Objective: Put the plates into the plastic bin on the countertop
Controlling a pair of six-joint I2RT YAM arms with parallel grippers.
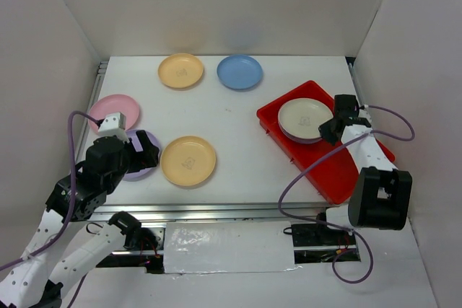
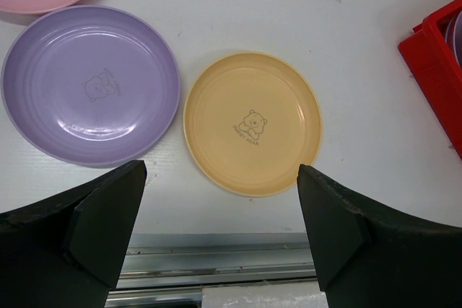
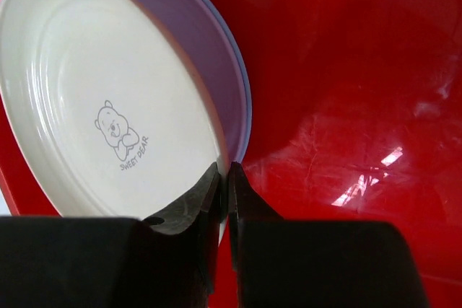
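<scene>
White countertop (image 1: 238, 117) is bearing the shallow red plastic bin (image 3: 346, 70), where the right gripper (image 3: 225, 178) is pinching a round cream plastic plate (image 3: 108, 91) by its rim. Lying off-centre over a round lilac plastic plate (image 3: 195, 27), it is likely risking sliding askew on release. The left gripper (image 2: 220, 178) is hanging wide apart, holding nothing.

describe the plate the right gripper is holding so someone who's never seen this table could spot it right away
Look to the red bin on the right side of the white countertop. At its far left end a cream plate lies on top of a lilac plate, its rim pinched by the right gripper. It is the only cream plate in view.
</scene>
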